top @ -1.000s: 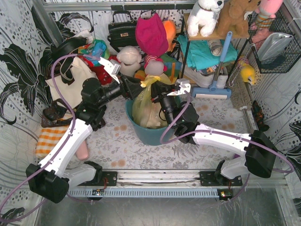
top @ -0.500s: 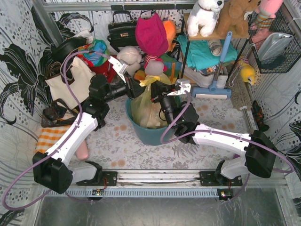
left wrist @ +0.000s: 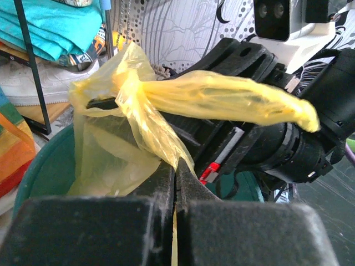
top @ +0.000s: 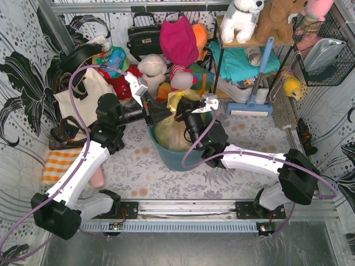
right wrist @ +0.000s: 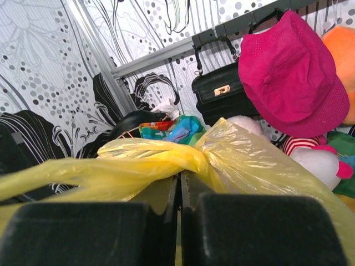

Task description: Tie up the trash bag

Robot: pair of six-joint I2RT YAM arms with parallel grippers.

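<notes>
The yellow trash bag [top: 171,133] sits in the teal bin [top: 180,160] at the table's middle. Its two handle strips are crossed above its mouth. My left gripper [top: 166,114] reaches in from the left and is shut on one strip; thin yellow plastic [left wrist: 161,138] runs down between the closed tips [left wrist: 175,164]. My right gripper [top: 182,115] comes from the right, close against the left one, and is shut on the other strip [right wrist: 138,160] just below the twisted crossing [right wrist: 202,158]. A long strip end [left wrist: 233,102] lies over the right gripper's body.
A cream tote bag [top: 83,94], black handbag [top: 144,36], pink hat [top: 178,39] and plush toys crowd the back. A shelf with teal cloth [top: 238,58] and a blue mop [top: 252,102] stand right. An orange checked cloth [top: 58,163] lies left.
My left gripper swung in to the bag's top and closed on a handle strip. The right gripper, still shut on its strip, shifted slightly left and back.
</notes>
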